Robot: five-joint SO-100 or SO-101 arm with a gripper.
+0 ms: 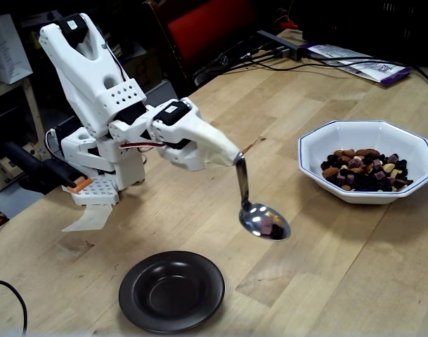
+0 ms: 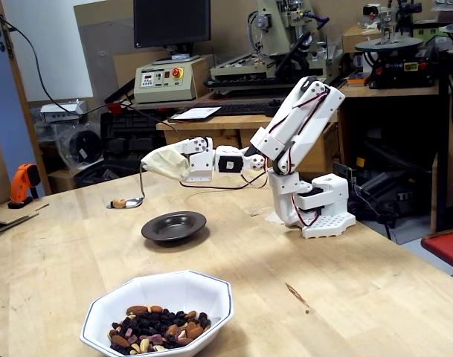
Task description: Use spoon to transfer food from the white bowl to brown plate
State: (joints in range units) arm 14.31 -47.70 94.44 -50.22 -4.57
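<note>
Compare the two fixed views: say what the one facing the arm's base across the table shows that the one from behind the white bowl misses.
Only that fixed view looks into the spoon, showing purple-pink pieces inside, with its handle's taped top in the gripper. Only the other shows the spoon side-on, held beyond the brown plate, not over it. Both show the white bowl still holding food and an empty plate.

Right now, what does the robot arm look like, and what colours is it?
The boxy white plastic arm has black motor blocks at its joints, thin red and black cables along them, and rows of small holes in the shell. It stands on a white perforated base. Its tool is wrapped in whitish tape or cloth, hiding the fingers.
</note>
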